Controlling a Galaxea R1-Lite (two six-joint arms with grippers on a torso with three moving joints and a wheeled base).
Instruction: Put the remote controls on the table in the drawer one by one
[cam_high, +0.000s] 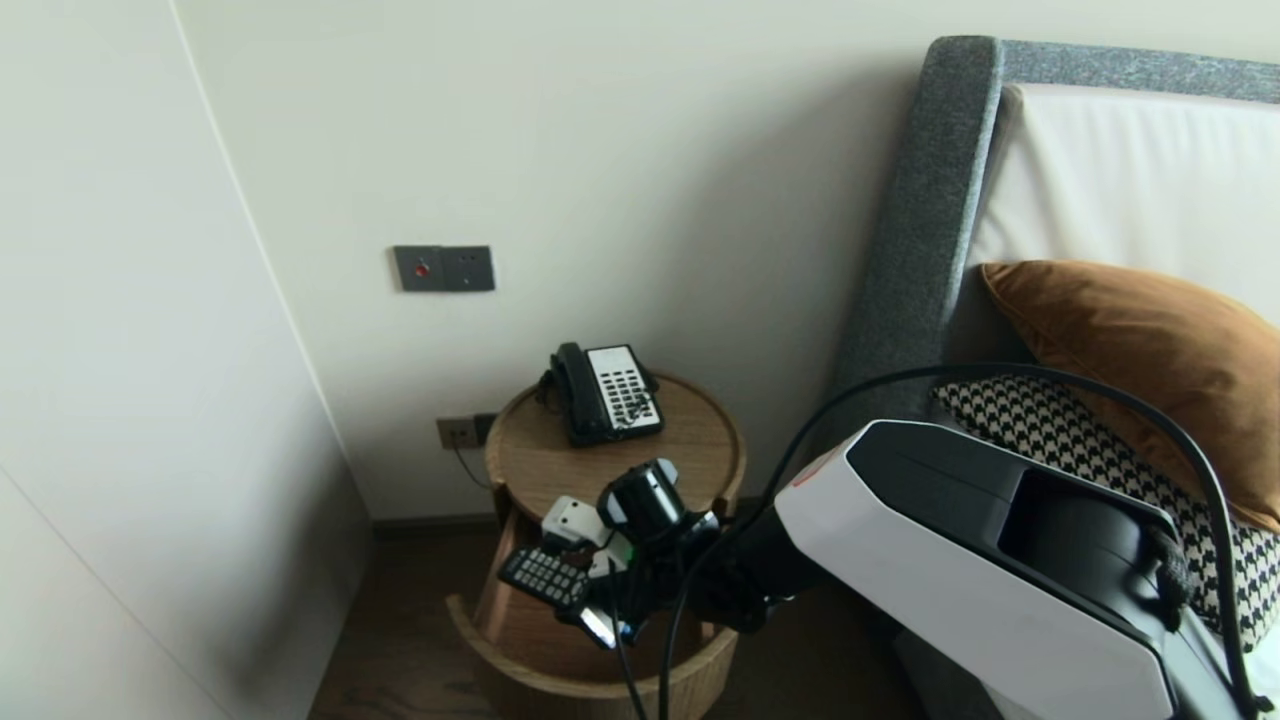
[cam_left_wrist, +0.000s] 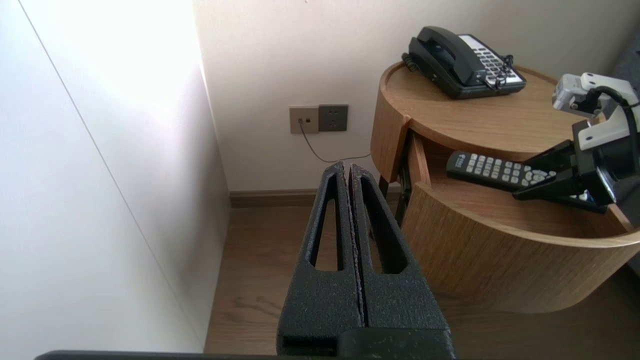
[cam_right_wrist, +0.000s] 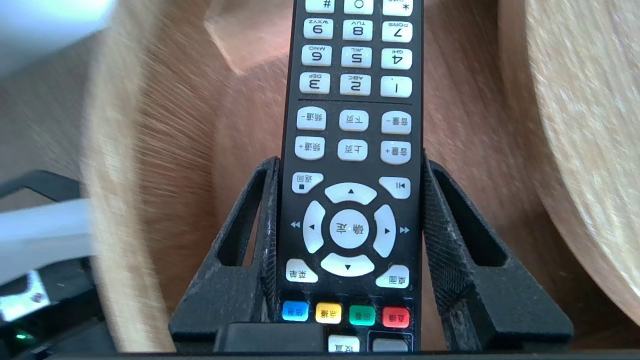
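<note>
Right gripper (cam_right_wrist: 350, 165) clamps the remote control (cam_right_wrist: 356, 65) by its near end, buttons up, over the open drawer (cam_left_wrist: 500, 260) of the round bedside table (cam_left_wrist: 450, 122). Telephone (cam_high: 606, 390) sits on the tabletop's far side. Left gripper (cam_left_wrist: 349, 170) is closed and empty, left of the table.
</note>
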